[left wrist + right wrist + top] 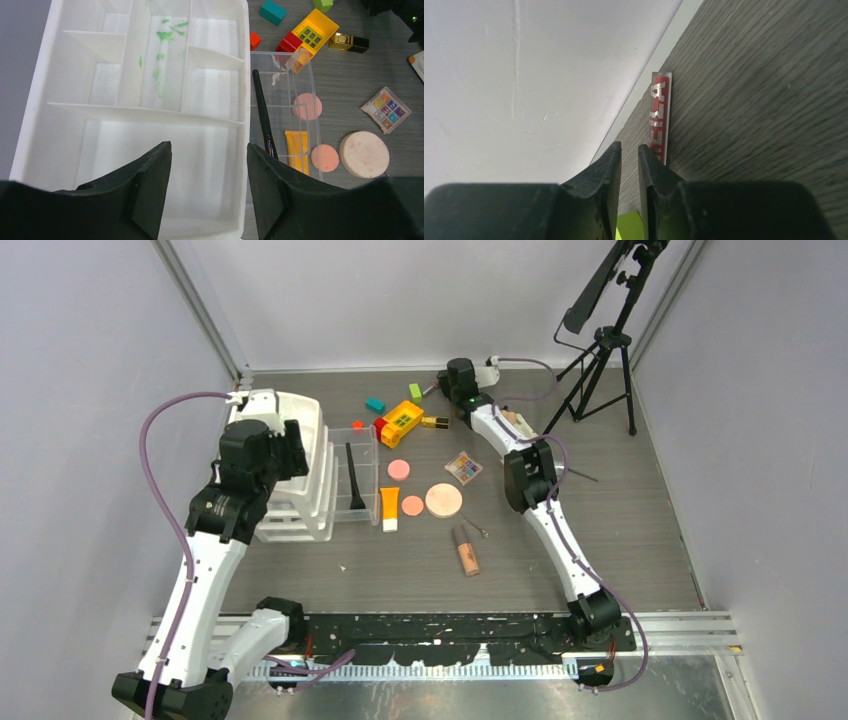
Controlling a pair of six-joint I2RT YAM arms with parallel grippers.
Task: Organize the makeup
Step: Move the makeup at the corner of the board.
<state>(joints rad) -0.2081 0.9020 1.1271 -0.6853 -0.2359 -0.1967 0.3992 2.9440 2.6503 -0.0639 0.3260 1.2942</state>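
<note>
Left claw open over white tray, right claw narrowly ajar, red pencil partly hidden behind it

This is a robotics lab test cell, not a home or shop. Plain pale panel walls held in metal corner posts box in a grey wood-grain table on three sides. Two white-and-black robot arms, left arm and right arm, are bolted to a black mounting rail along the near edge, with purple cables looping off them. A black tripod stands in the far right corner. A peach compact and a yellow toy brick lie loose on the tabletop near a white divided tray.
</note>
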